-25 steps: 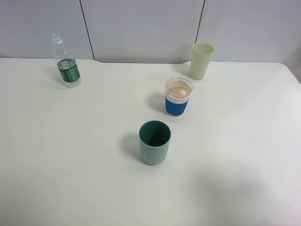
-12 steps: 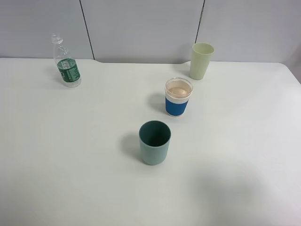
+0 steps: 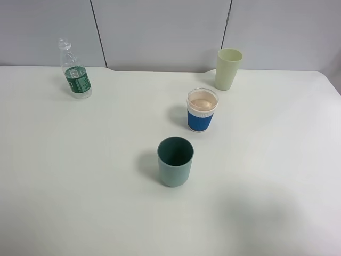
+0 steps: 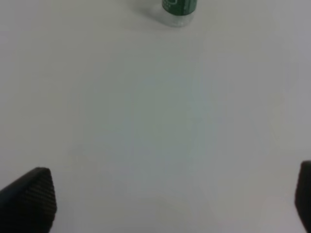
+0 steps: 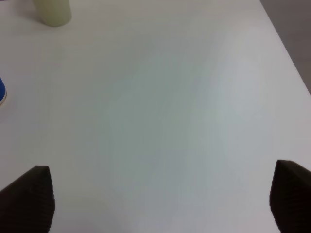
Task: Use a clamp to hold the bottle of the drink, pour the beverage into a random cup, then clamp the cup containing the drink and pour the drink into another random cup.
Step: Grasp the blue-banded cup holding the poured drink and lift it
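A clear drink bottle (image 3: 74, 71) with a green label stands uncapped at the table's back left; its base shows in the left wrist view (image 4: 179, 10). A blue-banded cup (image 3: 202, 110) with a pale brown inside stands mid-table. A teal cup (image 3: 175, 161) stands in front of it, looking empty. A pale green cup (image 3: 228, 69) stands at the back right and shows in the right wrist view (image 5: 52, 12). My left gripper (image 4: 170, 199) is open over bare table, well short of the bottle. My right gripper (image 5: 163, 199) is open over bare table. Neither arm shows in the high view.
The white table (image 3: 80, 176) meets a grey panelled wall at the back. Its right edge (image 5: 286, 46) shows in the right wrist view, with grey floor beyond. A sliver of the blue cup (image 5: 2, 91) shows in that view.
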You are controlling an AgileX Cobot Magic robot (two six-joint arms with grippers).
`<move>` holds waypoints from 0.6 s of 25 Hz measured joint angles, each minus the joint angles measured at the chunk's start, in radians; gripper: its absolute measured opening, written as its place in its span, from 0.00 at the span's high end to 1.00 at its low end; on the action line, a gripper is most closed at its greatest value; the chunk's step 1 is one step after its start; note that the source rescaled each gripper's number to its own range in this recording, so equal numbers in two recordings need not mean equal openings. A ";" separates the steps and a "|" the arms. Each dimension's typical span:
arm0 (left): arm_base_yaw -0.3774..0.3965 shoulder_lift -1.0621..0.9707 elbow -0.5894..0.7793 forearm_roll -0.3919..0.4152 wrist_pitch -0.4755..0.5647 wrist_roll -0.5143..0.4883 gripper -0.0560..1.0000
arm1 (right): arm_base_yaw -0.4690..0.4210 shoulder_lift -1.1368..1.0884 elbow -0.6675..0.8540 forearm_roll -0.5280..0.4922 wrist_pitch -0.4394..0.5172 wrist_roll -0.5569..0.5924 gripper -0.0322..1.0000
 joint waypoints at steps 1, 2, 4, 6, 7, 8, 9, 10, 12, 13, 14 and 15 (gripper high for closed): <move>0.000 0.000 0.000 0.000 0.000 0.000 0.00 | 0.000 0.000 0.000 0.000 0.000 0.000 0.33; 0.000 0.000 0.000 0.000 0.000 0.000 0.00 | 0.000 0.000 0.000 0.000 0.000 0.000 0.33; 0.000 0.000 0.000 0.000 0.000 0.000 0.00 | 0.000 0.003 0.000 0.000 0.000 0.000 0.33; 0.000 0.000 0.000 0.000 0.000 0.000 0.00 | 0.000 0.032 -0.007 0.000 -0.005 0.000 0.33; 0.000 0.000 0.000 0.000 0.000 0.000 0.00 | 0.000 0.058 -0.013 0.000 -0.025 0.000 0.33; 0.000 0.000 0.000 0.000 0.000 0.000 0.00 | 0.000 0.083 -0.024 0.000 -0.046 0.000 0.33; 0.000 0.000 0.000 0.000 0.000 0.000 0.00 | 0.000 0.114 -0.035 -0.006 -0.080 -0.002 0.33; 0.000 0.000 0.000 0.000 0.000 0.000 0.00 | 0.002 0.147 -0.045 -0.009 -0.116 -0.002 0.33; 0.000 0.000 0.000 0.000 0.000 0.000 0.00 | 0.001 0.183 -0.052 -0.012 -0.151 -0.003 0.33; 0.000 0.000 0.000 0.000 0.000 0.000 0.00 | 0.001 0.214 -0.055 -0.013 -0.178 -0.003 0.33; 0.000 0.000 0.000 0.000 0.000 0.000 0.00 | 0.001 0.251 -0.057 -0.015 -0.206 -0.003 0.33; 0.000 0.000 0.000 0.000 0.000 0.000 0.00 | 0.001 0.289 -0.057 -0.018 -0.232 -0.003 0.33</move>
